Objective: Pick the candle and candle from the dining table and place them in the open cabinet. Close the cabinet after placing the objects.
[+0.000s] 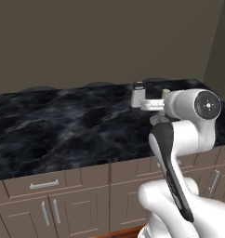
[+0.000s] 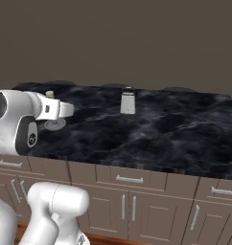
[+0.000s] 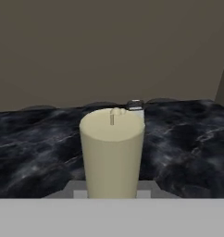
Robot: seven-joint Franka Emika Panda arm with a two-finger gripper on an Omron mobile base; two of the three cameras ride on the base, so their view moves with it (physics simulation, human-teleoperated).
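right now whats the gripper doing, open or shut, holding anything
gripper: jaws shut on the candle, a short cream stub held upright above the dining table.

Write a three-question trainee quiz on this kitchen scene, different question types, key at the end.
1. True or false: the hand is shut on the cream candle.
2. Multiple choice: the box grater stands A) upright on the dining table; B) on a stove; C) inside a drawer.
3. Fill in: in the right base view, the round grey dish base rests on the ____.

Key: 1 true; 2 A; 3 dining table.
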